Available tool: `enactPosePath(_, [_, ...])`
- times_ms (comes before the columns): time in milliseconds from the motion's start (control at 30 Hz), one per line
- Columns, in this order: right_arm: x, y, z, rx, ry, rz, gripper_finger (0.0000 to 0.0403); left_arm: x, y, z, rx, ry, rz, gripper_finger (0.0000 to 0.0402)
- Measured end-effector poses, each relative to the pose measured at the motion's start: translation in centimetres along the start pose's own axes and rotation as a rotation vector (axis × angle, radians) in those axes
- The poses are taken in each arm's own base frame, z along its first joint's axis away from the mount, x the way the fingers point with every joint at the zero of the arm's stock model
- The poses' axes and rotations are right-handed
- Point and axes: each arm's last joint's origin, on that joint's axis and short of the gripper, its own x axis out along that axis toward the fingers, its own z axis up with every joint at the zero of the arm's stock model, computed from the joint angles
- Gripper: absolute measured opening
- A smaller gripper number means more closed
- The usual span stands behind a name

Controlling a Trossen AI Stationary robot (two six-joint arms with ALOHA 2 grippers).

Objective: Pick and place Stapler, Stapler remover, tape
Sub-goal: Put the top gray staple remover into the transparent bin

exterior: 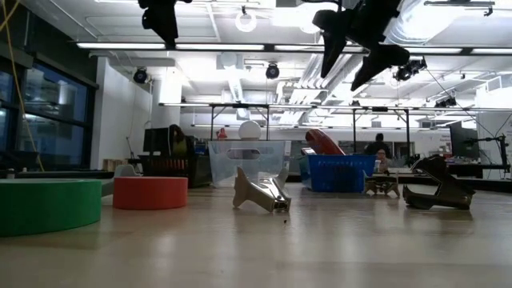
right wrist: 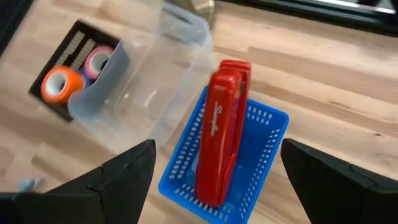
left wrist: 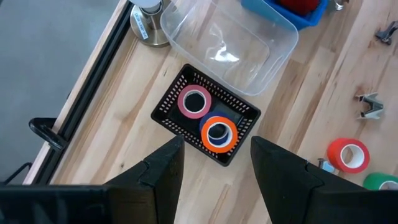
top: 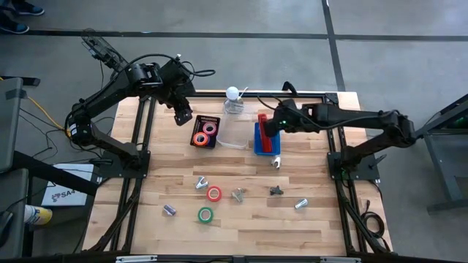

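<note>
Stapler, glossy red and long, lies at a slant in a blue basket, leaning against its far wall with its top rising above the rim. Directly above it hangs the right tool, its two dark fingers spread as wide as they go and empty, clear of both stapler and basket. The left tool hovers over the worktop's far left part, its fingers partly spread with nothing between them, above a black mesh basket.

That black basket holds a pink tape roll and a red-orange tape roll, the orange one lying on something blue-purple that I cannot make out fully. A clear plastic tub sits between the black basket and the blue one, and a small bottle with a white cap stands behind it at the far edge.

The near half of the worktop has open room, with loose items well apart: a second red-orange tape roll, a green tape roll, silver staple removers and, a dark staple remover, another silver one just in front of the blue basket, and two small metallic pieces and too small to identify.
</note>
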Motion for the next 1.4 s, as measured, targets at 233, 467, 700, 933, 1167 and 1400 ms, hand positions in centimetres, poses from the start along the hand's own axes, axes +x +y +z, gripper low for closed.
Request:
enactPosePath(233, [-0.4,-0.1,-0.5,0.066,0.100,0.037,0.0338,0.0,0.0,0.0,-0.018,0.001,0.000,0.0181])
enactPosePath(467, [-0.5,-0.9,-1.7,0.087,0.230,-0.048,0.0335,0.0,0.0,0.0,-0.044,0.000,0.000,0.0181])
enactPosePath(700, [-1.3,-0.4,-3.9,0.110,0.259,-0.120,0.0334,0.0,0.0,0.0,-0.044,-0.001,0.003,0.0181])
enactPosePath(933, [-0.8,1.5,-7.0,0.155,0.255,-0.173,0.0334,0.0,0.0,0.0,-0.045,-0.002,0.002,0.0181])
enactPosePath(1167, [2.3,3.1,-9.8,0.198,0.221,-0.307,0.0334,0.0,0.0,0.0,-0.044,-0.002,0.002,0.0181])
enactPosePath(1400, [5.5,4.3,-12.0,0.311,0.158,-0.394,0.0334,0.0,0.0,0.0,-0.020,-0.002,0.002,0.0181])
